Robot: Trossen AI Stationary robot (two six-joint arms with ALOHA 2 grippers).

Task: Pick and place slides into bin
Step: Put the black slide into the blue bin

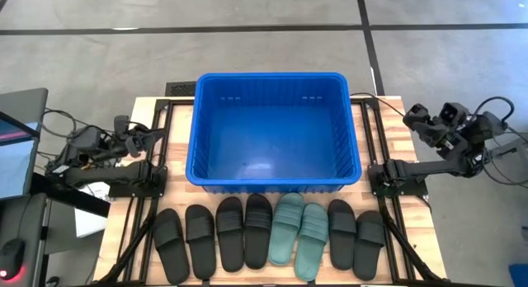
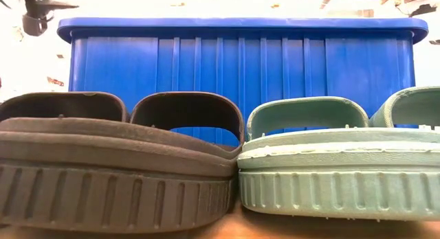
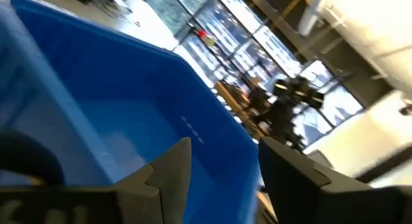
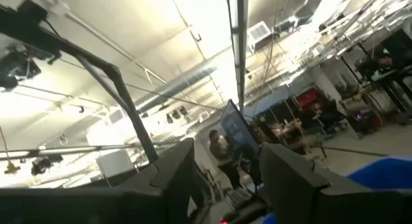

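The blue bin stands at the middle of the table, with nothing showing inside it; it also shows in the low view and the left wrist view. Eight slides lie side by side, soles down, along the near edge: four black, two teal, two black. The low view shows a black slide and a teal slide close up. My left gripper is open and empty, left of the bin. My right gripper is open and empty, right of the bin, tilted up toward the ceiling.
Black frame rails and the arm bases flank the bin. A monitor and cables lie off the table's left. A person shows far off in the room.
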